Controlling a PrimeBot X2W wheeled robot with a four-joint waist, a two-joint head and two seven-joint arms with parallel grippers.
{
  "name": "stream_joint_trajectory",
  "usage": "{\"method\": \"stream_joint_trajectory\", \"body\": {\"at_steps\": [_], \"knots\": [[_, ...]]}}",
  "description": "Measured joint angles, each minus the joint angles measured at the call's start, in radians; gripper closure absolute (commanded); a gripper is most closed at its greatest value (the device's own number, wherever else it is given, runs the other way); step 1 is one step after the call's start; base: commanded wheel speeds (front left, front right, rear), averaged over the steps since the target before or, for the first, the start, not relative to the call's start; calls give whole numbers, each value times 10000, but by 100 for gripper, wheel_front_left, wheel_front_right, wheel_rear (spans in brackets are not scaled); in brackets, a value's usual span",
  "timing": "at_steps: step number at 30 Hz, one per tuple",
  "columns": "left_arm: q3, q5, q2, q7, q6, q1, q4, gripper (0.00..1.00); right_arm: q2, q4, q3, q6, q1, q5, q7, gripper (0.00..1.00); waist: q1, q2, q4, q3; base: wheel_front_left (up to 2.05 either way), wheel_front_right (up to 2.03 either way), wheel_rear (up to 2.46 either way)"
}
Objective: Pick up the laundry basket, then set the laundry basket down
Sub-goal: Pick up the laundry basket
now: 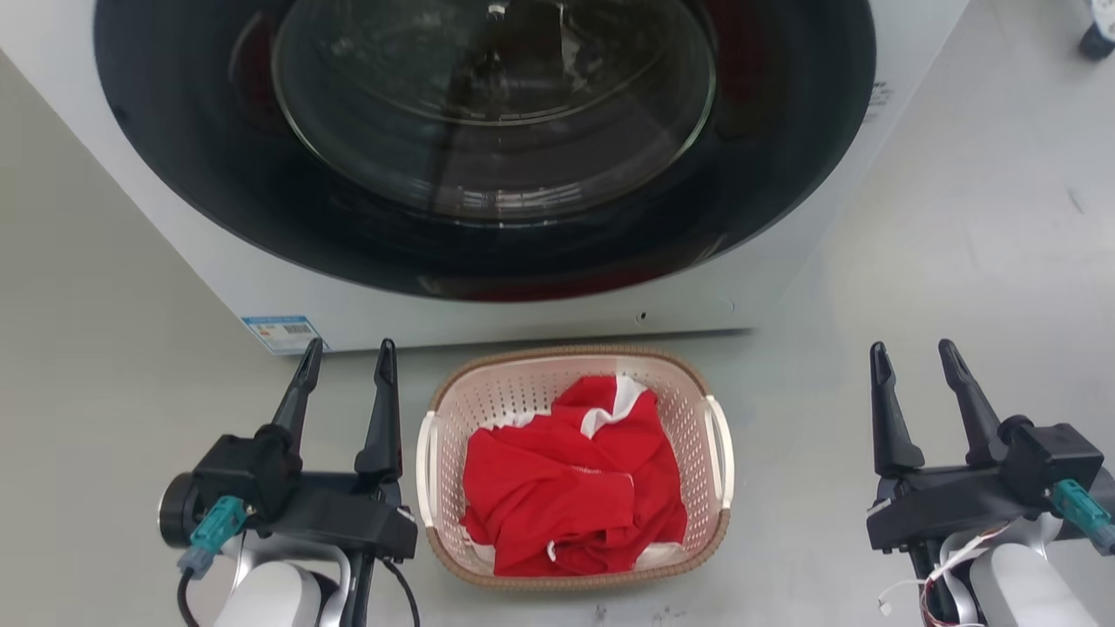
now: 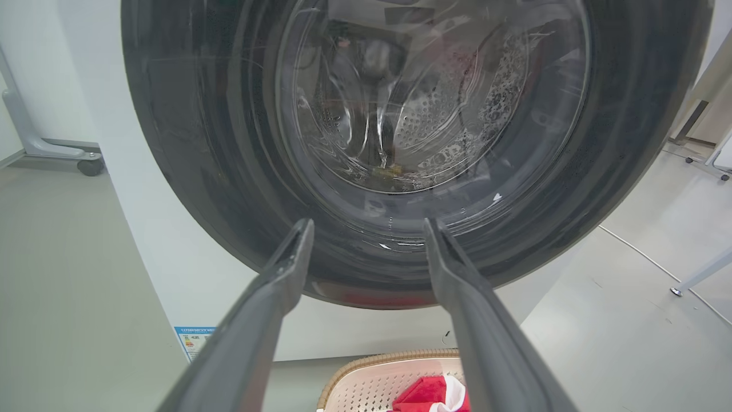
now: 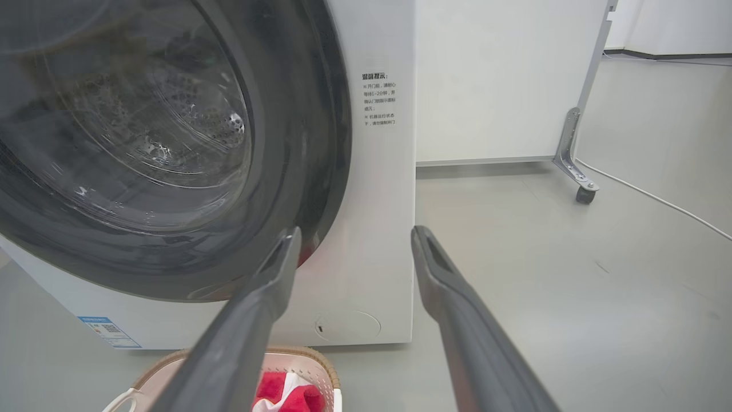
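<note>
The laundry basket (image 1: pixel 697 409) rests on the grey floor just in front of the washing machine, pale pink-cream with a brown woven rim and white side handles. Red and white clothes (image 1: pixel 571 483) lie inside it. My left gripper (image 1: pixel 347 359) hovers open just left of the basket's left handle, fingers empty. Well off to the basket's right, my right gripper (image 1: pixel 915 357) is open and empty too. The basket's far rim (image 2: pixel 389 357) peeks between the left gripper (image 2: pixel 369 229) fingers at the bottom of the left wrist view. Its right corner (image 3: pixel 320 360) lies well to the left of the right gripper (image 3: pixel 354 237).
A white washing machine (image 1: pixel 261 287) with a big dark round glass door (image 1: pixel 488 139) stands right behind the basket. A wheeled white panel foot (image 3: pixel 577 177) and a floor cable (image 3: pixel 657 200) lie to the right. Another wheeled stand (image 2: pixel 63 151) sits at the left.
</note>
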Motion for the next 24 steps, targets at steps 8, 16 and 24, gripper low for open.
{"method": "stream_joint_trajectory", "body": {"at_steps": [8,16,24], "knots": [[-13,12,-132,-27,-86,-709,-13,0,25,-2,-2,73,-605,-86,-27,0,1,0,-31,1140,0,0,0],[-12,33,-159,-27,-165,-1610,25,0,54,4,-6,163,-1489,-176,-58,0,1,1,-35,2311,0,0,0],[44,88,-174,-27,-255,-2782,326,0,48,311,13,261,-2607,-263,-69,0,1,1,-22,3487,0,0,0]]}}
